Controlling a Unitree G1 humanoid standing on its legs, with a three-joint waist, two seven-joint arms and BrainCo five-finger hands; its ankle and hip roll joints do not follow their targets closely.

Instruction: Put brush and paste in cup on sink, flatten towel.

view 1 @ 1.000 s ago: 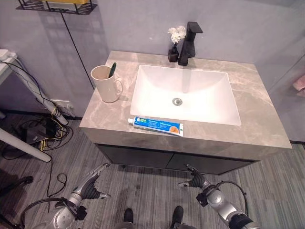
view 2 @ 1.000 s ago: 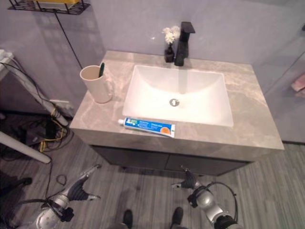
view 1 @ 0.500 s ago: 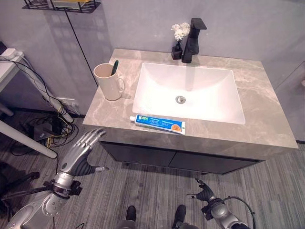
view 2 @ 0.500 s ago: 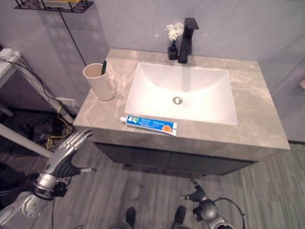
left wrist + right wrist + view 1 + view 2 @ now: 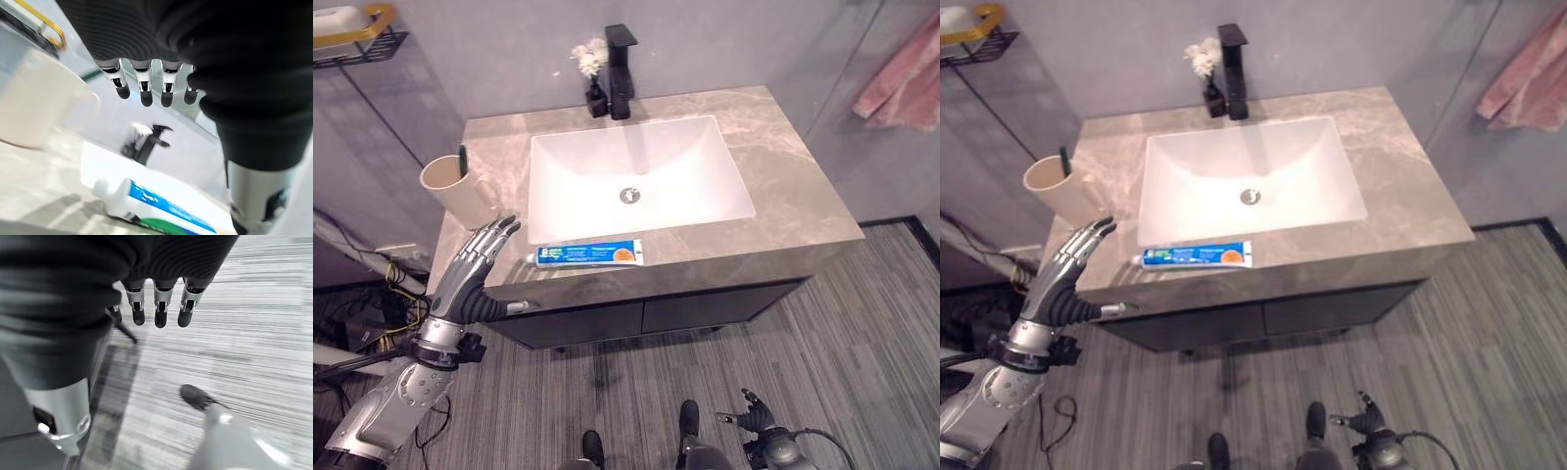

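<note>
The toothpaste tube (image 5: 586, 255) is laid lengthwise along the counter's front edge, just right of the left hand (image 5: 470, 279), whose fingers are spread and empty. The right hand (image 5: 751, 415) is seen low beside the robot's leg, probably relaxed, so the left is nearer.

No word, number or sign is reading clearly anywhere. The long blue, white and orange toothpaste tube (image 5: 585, 256), lying on the front edge of the grey marble-look counter (image 5: 783, 186), is carrying bands of print along its side, but the letters are showing too small to make out in the head views, and too blurred in the left wrist view, where the tube's white cap end is showing close.
</note>
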